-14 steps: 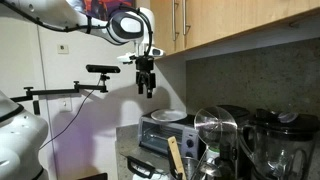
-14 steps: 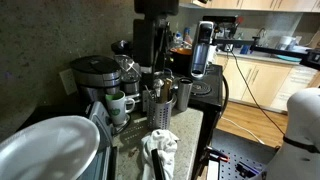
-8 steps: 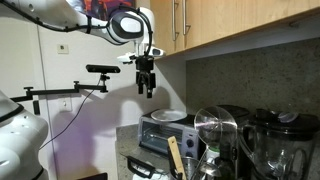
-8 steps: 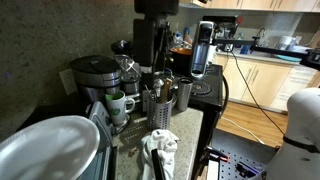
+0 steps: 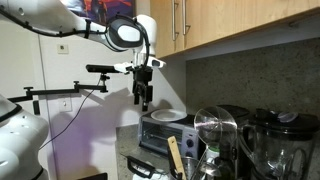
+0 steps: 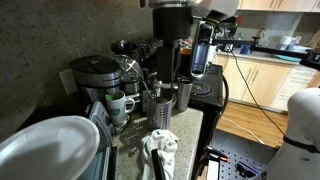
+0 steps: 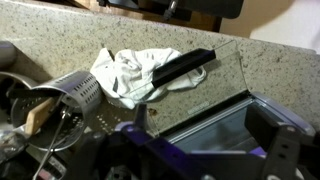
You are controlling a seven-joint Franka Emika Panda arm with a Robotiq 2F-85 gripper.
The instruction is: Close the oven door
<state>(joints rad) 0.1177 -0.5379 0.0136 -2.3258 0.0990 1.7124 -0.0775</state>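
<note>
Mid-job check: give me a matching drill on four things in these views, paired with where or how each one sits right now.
Things:
1. dark-glass oven door with black handle
2. white crumpled cloth
3. perforated metal utensil holder
4. gripper

States:
A. in the air above the silver toaster oven
B. lying bunched on the speckled granite countertop
C. folded down, open
D. holding a wooden spatula

Pairs: 1-C, 2-B, 3-D, 4-A
</note>
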